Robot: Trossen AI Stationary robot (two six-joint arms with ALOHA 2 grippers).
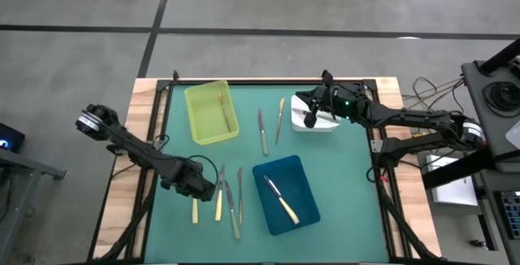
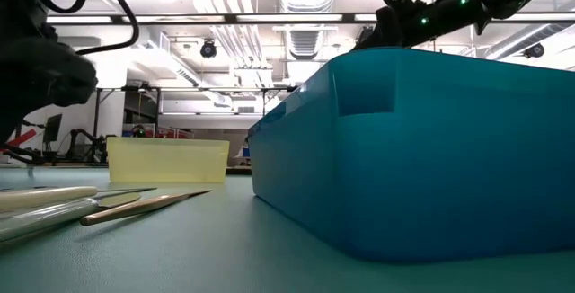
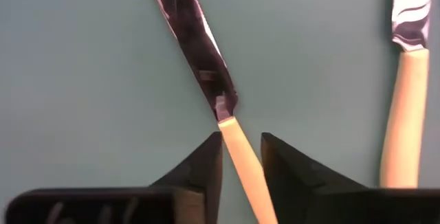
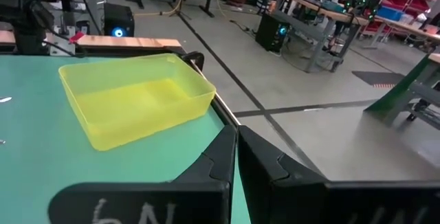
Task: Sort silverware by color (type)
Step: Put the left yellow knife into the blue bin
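Cream-handled knife (image 3: 237, 155) lies on the counter's (image 1: 341, 192) near left between the left hand's (image 3: 240, 159) parted fingers, so close squarely on the handle before lifting; the right hand (image 4: 237, 157), clenched empty, hovers over the white tray (image 1: 321, 124).

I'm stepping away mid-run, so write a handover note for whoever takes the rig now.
Left end effector: low over the mat, fingers open astride a cream-handled knife, not clamped.
Right end effector: shut, empty, above the white tray.
Done: one cream-handled knife in the blue tray; one thin piece in the yellow tray.
Left: loose pieces near the left end effector and two at mid-table.
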